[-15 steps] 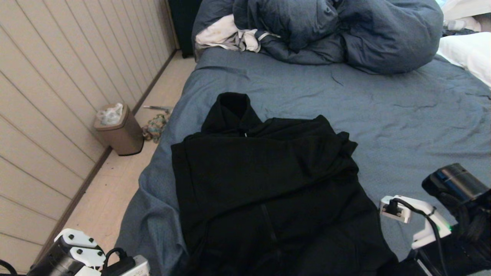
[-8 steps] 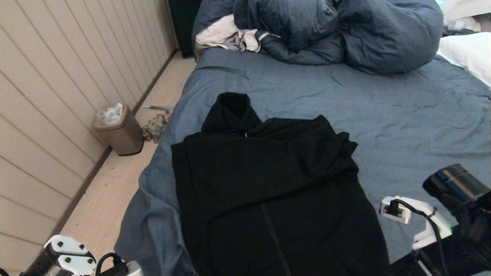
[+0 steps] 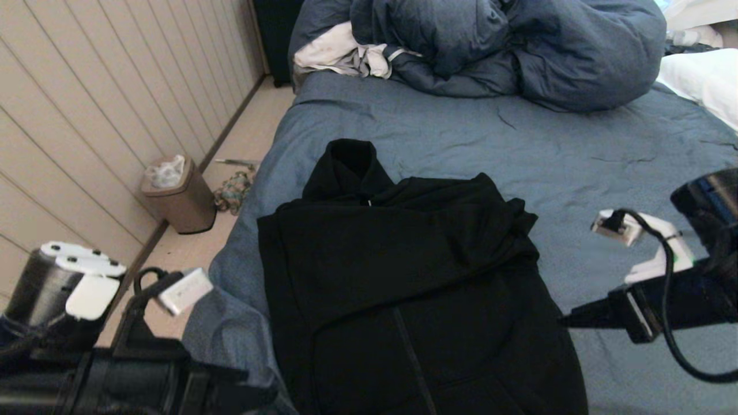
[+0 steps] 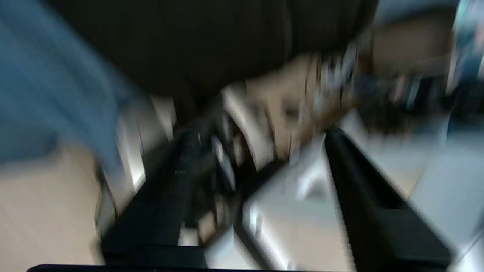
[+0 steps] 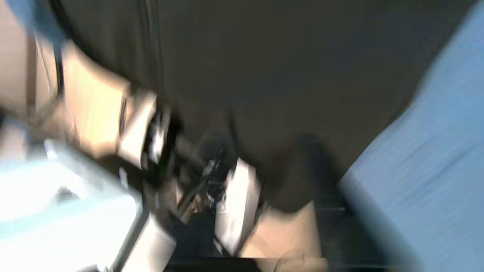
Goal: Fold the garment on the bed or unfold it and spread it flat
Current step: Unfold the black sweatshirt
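Observation:
The black hooded garment (image 3: pixel 403 276) lies on the blue-grey bed (image 3: pixel 576 161) near its left edge. Its hood (image 3: pixel 346 167) points away from me, its zipper (image 3: pixel 410 346) faces up, and its sleeves are folded across the chest. My left gripper (image 3: pixel 248 387) hovers off the garment's lower left corner, over the bed's edge; in the left wrist view it (image 4: pixel 261 136) stands open and empty, with the garment (image 4: pixel 211 37) beyond. My right gripper (image 3: pixel 576 319) hangs beside the garment's right edge, level with the waist. In the right wrist view, dark garment fabric (image 5: pixel 283 68) fills most of the picture.
A puffy dark blue duvet (image 3: pixel 519 46) and a white-grey cloth (image 3: pixel 340 52) are heaped at the bed's far end. A white pillow (image 3: pixel 703 80) lies at far right. On the floor to the left stand a brown bin (image 3: pixel 179 196) and a panelled wall (image 3: pixel 86 115).
Both arms have risen fast into view: the left one from the bottom left corner, the right one up along the garment's right side. The garment itself lies as before.

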Controlling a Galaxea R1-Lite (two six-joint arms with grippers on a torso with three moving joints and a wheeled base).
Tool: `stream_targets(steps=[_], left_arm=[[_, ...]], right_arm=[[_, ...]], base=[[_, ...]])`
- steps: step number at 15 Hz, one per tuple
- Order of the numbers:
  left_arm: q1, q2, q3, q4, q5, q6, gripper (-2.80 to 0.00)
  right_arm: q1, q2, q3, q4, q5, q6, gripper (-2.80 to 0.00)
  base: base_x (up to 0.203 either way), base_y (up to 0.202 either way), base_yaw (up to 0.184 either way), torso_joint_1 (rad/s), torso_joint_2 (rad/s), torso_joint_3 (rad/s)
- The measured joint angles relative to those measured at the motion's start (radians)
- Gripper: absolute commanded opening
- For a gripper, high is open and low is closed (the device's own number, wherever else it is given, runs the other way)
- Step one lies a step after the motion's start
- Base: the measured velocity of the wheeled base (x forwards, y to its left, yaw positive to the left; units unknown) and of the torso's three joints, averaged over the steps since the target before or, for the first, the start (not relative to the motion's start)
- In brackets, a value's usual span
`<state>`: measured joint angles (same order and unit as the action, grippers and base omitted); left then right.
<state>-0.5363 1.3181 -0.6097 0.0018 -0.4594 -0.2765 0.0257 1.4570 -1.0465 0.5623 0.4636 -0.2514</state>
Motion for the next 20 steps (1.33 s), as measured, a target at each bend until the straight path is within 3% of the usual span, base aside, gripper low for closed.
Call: stream_targets(steps=[3, 7, 10, 11, 12, 15, 20], left_arm=[[0.067, 0.112, -0.253, 0.038, 0.016, -0.020, -2.80], [0.103, 0.338, -0.603, 0.101, 0.143, -0.041, -2.80], [0.116, 0.481, -0.862, 0.216, 0.193, -0.067, -2.80], [0.120, 0.522, -0.942, 0.261, 0.200, -0.079, -2.80], [0.124, 0.567, -1.021, 0.306, 0.205, -0.089, -2.80], [0.129, 0.663, -1.145, 0.380, 0.212, -0.110, -2.80], [0.129, 0.703, -1.157, 0.383, 0.212, -0.112, -2.80]], right_arm=[[-0.002, 0.090, -0.229, -0.001, 0.007, 0.117, -2.80], [-0.003, 0.295, -0.536, -0.002, 0.007, 0.219, -2.80], [-0.017, 0.467, -0.726, 0.000, 0.005, 0.275, -2.80], [-0.023, 0.518, -0.775, 0.001, 0.004, 0.288, -2.63], [-0.028, 0.568, -0.825, 0.002, 0.002, 0.294, 0.00], [-0.047, 0.673, -0.896, -0.018, -0.001, 0.248, 0.00], [-0.078, 0.749, -0.908, -0.127, -0.036, 0.236, 0.00]], base=[[0.000, 0.000, 0.000, 0.000, 0.00, 0.000], [0.000, 0.000, 0.000, 0.000, 0.00, 0.000], [0.000, 0.000, 0.000, 0.000, 0.00, 0.000], [0.000, 0.000, 0.000, 0.000, 0.00, 0.000], [0.000, 0.000, 0.000, 0.000, 0.00, 0.000], [0.000, 0.000, 0.000, 0.000, 0.00, 0.000], [0.000, 0.000, 0.000, 0.000, 0.00, 0.000]])
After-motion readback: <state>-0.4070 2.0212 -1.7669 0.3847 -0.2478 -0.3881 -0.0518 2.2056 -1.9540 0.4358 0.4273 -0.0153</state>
